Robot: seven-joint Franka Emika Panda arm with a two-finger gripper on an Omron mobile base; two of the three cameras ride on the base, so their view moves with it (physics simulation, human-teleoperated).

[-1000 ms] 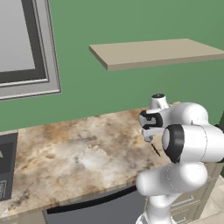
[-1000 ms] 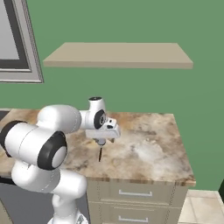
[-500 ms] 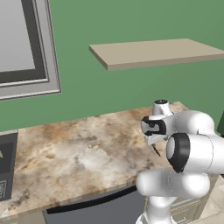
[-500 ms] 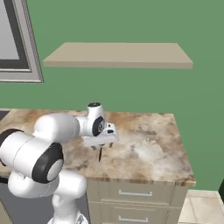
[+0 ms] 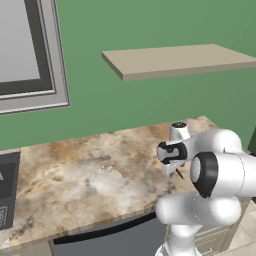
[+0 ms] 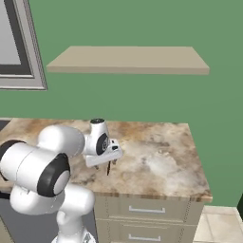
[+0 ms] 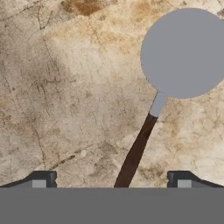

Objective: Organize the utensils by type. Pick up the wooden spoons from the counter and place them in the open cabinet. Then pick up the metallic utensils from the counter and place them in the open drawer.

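Gripper: my gripper hung low over the counter, its two tips spread wide with bare stone beneath them; it had hold of nothing that I could make out.
Utensil from the gripper: the metallic utensil lay straight ahead of the tips, its black handle starting in the gap between them and running away from the gripper.
Long axis: handle to head pointed forward and a little to one side of the gripper's centre line, the head being the far end.
Contact: I could not tell whether the tips touched the handle; they stood well to either side of it.
Look: a flat round grey head, a short grey neck, a thin dark handle.
Rest of counter: mottled beige and brown stone beyond the head.
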